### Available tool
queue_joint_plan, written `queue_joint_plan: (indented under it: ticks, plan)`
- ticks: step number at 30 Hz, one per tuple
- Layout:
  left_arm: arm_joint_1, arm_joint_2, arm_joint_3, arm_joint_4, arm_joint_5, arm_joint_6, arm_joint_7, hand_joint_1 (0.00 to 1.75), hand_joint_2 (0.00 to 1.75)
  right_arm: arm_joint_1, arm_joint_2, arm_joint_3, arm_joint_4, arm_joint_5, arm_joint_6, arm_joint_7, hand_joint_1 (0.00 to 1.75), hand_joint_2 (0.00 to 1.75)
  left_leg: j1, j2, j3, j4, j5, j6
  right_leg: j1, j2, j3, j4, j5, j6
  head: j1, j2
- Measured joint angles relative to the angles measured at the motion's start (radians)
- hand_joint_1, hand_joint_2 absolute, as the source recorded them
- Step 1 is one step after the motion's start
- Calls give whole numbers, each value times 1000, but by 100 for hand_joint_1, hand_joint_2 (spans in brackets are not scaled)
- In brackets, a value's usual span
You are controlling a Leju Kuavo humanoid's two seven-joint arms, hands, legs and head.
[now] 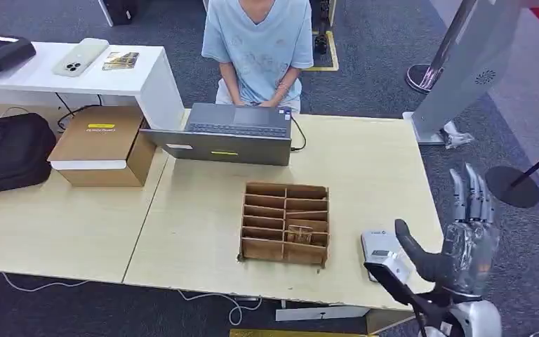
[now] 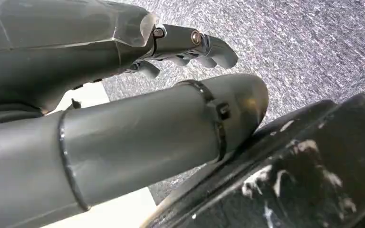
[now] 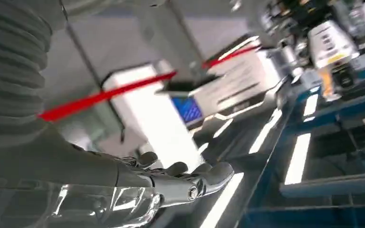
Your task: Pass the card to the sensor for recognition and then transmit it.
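A brown wooden sorting box (image 1: 285, 222) with several slots stands mid-table; small brown cards (image 1: 299, 234) lie in its front right slots. A small grey-white sensor (image 1: 381, 248) sits at the table's front right corner. My right hand (image 1: 467, 232) is raised just right of the sensor, past the table edge, fingers straight and spread, thumb toward the sensor, holding nothing. In the right wrist view the right hand's fingers (image 3: 185, 178) are empty against the room behind. My left hand (image 2: 161, 123) hangs over grey carpet, its fingers (image 2: 195, 42) loosely apart and empty.
A person in a light blue shirt (image 1: 258, 42) sits behind an open laptop (image 1: 233, 133) at the table's far edge. A cardboard box (image 1: 102, 144) and a black bag (image 1: 7, 151) lie at the left. A grey kiosk stand (image 1: 463, 63) rises at the right.
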Motion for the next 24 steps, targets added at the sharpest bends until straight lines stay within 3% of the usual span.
queue_joint_plan:
  ticks: [3,5,12,18,21,24]
  plan:
    - [-1,-3,5,0,-4,0,8,0,0,8,11,14,-2,134,18,89,0,175,0,0,0,0,0,0,0,0,0,0,0,0,0,0]
    - [-1,-5,6,0,-5,1,10,0,0,9,12,31,-5,184,68,142,0,175,0,0,0,0,0,0,0,0,0,0,0,0,0,0]
    - [-1,-6,15,0,-7,3,11,0,0,9,12,87,-7,212,191,221,0,175,0,0,0,0,0,0,0,0,0,0,0,0,0,0]
    - [-1,-7,26,0,-8,3,11,0,0,-5,12,147,1,124,283,205,0,175,0,0,0,0,0,0,0,0,0,0,0,0,0,0]
    - [-1,-7,27,0,-10,6,12,0,0,-13,11,174,11,7,345,149,2,175,0,0,0,0,0,0,0,0,0,0,0,0,0,0]
    - [-1,-7,28,0,-10,7,12,0,0,-18,7,202,21,-104,393,86,21,175,0,0,0,0,0,0,0,0,0,0,0,0,0,0]
